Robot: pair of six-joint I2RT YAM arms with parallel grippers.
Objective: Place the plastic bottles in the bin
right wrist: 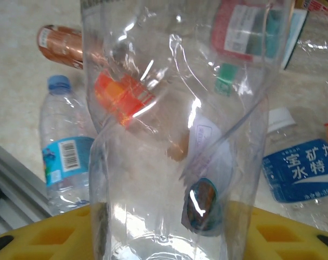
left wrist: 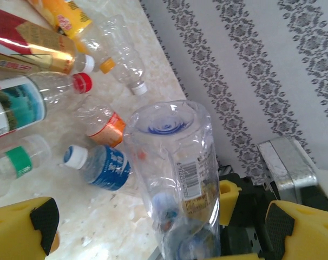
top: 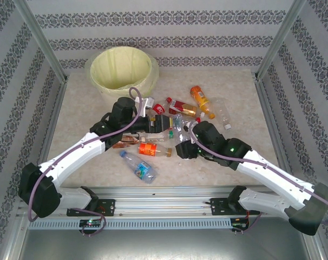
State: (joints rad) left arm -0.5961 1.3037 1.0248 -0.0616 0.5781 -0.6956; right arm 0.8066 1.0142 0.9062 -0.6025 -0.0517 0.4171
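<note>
Several plastic bottles (top: pixel 175 116) lie in a heap at the middle of the table. The cream bin (top: pixel 123 70) with its yellow liner stands at the back left. My right gripper (top: pixel 183 145) (right wrist: pixel 164 241) is shut on a clear, crumpled bottle (right wrist: pixel 169 162), which bulges between its yellow fingers (right wrist: pixel 50 238). The same clear bottle (left wrist: pixel 172 173) stands base-up in the left wrist view. My left gripper (top: pixel 152 123) (left wrist: pixel 161 230) is open around it, its pads (left wrist: pixel 42 219) well apart from the bottle's sides.
A blue-label bottle (top: pixel 139 165) and an orange-label one (top: pixel 153 150) lie near the front rail (top: pixel 164 197). An orange bottle (top: pixel 200 99) and a clear one (top: pixel 222 114) lie right of the heap. Patterned walls close in the table.
</note>
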